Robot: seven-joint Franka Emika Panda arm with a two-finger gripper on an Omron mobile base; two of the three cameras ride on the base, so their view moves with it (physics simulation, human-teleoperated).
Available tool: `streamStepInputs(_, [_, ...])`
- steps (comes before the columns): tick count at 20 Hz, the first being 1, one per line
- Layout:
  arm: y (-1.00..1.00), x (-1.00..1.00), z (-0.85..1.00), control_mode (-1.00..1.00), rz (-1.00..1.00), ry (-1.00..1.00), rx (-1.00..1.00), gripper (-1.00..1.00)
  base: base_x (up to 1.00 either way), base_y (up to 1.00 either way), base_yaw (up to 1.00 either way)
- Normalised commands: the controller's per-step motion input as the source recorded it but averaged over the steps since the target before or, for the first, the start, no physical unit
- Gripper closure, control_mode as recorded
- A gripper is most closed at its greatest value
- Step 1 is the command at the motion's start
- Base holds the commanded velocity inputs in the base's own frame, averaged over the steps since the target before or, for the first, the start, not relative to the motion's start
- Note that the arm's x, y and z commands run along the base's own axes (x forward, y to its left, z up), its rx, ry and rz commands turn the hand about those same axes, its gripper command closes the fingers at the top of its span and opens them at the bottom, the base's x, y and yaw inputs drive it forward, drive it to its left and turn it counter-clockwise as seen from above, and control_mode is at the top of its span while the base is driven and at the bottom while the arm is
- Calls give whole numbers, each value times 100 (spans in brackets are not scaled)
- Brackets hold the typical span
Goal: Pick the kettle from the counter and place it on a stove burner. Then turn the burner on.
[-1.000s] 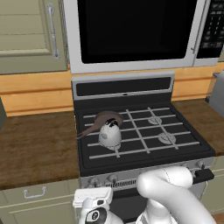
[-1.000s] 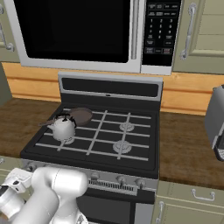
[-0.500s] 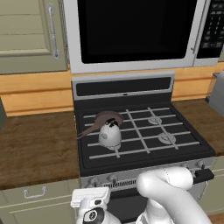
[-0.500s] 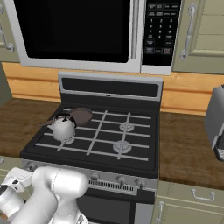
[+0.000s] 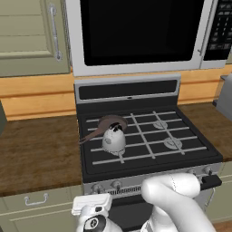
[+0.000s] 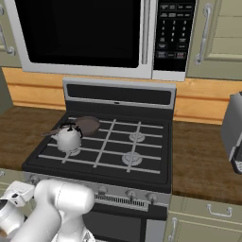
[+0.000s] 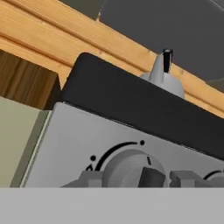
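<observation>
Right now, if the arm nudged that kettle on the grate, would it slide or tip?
The kettle looks squat and dome-shaped with a wide base, so tipping seems unlikely. It sits on thin grate bars rather than a flat surface, so a push would probably slide it and catch on the bars. Its smooth shell looks slippery; the top handle seems the safer hold.

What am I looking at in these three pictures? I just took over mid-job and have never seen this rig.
It is a white robot arm on a driving base, facing a stove. Two pictures come from cameras on the base, behind the arm to its left and right. The third looks along the pincer from the hand, close to a stove knob on the front panel; its fingertips flank the knob, and whether they grip it is not clear. The kettle already stands on the front left burner, next to a brown pan. Wooden counter lies on both sides.
</observation>
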Motion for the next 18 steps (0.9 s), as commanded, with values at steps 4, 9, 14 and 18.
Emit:
streamStepInputs(4, [48, 38, -1, -100, 0, 14, -30, 100, 0, 0, 0])
streamStepInputs(9, [48, 54, 1, -100, 2, 30, -29, 100, 0, 0, 0])
streamStepInputs(14, [48, 64, 19, -100, 4, 32, -27, 100, 0, 0, 0])
streamStepInputs(18, [50, 64, 33, -100, 12, 22, -30, 100, 0, 0, 0])
